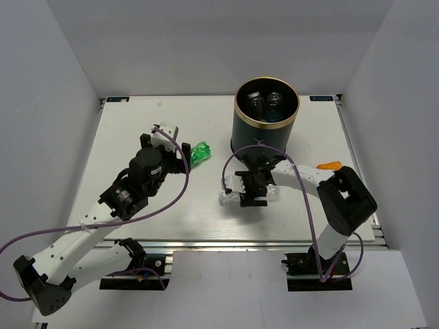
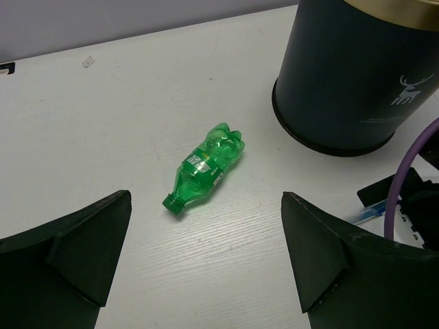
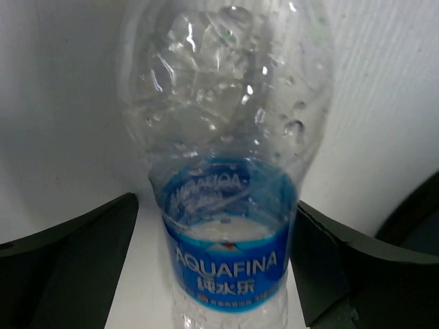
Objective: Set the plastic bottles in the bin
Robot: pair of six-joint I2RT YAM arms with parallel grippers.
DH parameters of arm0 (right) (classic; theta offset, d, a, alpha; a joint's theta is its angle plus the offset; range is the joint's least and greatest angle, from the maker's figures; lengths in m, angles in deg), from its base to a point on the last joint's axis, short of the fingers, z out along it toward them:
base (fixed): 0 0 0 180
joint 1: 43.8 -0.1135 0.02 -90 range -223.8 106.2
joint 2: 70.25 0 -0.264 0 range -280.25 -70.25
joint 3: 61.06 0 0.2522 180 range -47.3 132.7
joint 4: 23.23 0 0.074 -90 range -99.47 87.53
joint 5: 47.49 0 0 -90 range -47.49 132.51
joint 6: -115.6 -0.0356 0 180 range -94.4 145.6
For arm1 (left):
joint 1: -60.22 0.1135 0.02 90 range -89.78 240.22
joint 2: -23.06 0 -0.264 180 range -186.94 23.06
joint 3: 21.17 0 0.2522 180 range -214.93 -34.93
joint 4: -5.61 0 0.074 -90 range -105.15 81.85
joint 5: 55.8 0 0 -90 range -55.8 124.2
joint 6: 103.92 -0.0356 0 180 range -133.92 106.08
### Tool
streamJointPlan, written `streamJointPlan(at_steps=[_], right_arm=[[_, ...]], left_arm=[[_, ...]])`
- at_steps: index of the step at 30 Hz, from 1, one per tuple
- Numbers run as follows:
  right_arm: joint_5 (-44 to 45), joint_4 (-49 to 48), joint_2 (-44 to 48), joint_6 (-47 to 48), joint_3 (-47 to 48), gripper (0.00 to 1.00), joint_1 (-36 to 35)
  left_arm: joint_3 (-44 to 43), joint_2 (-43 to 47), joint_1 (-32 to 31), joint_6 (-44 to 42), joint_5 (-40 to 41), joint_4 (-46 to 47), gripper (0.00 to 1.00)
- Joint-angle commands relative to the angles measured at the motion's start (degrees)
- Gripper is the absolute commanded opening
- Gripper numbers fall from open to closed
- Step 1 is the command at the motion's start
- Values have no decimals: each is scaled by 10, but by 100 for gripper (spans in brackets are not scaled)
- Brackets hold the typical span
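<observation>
Currently clear bottle [image 3: 226,253], blue label [image 3: 226,264] reading AQUAFINA, sits just short of the bin [image 1: 266,116], bracketed by the fingers of the right tool [image 1: 250,190]; whether they pinch it I cannot tell. Bin shows a white deer logo [image 2: 409,89]. Green bottle [image 2: 204,168] lies on the surface [image 2: 103,123] ahead of my left tool [image 2: 206,197], spread wide, empty, presumably lined up for it.

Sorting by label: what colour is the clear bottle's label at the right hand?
Blue label, white lettering; right wrist view shows it best.
</observation>
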Motion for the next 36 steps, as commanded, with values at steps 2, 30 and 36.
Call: streamJointPlan(at_steps=[2,30,36], right_arm=[[-5,-25,-25,11,0,88,-8],[161,-398,317,-361,151,8,-22],[236,-488,189,-347,212,12,17]], left_arm=[[10,2,12,1,-3,-3,100],[24,-103,121,-127,-271,32,100],[11,-161,121,-172,-285,72,100]])
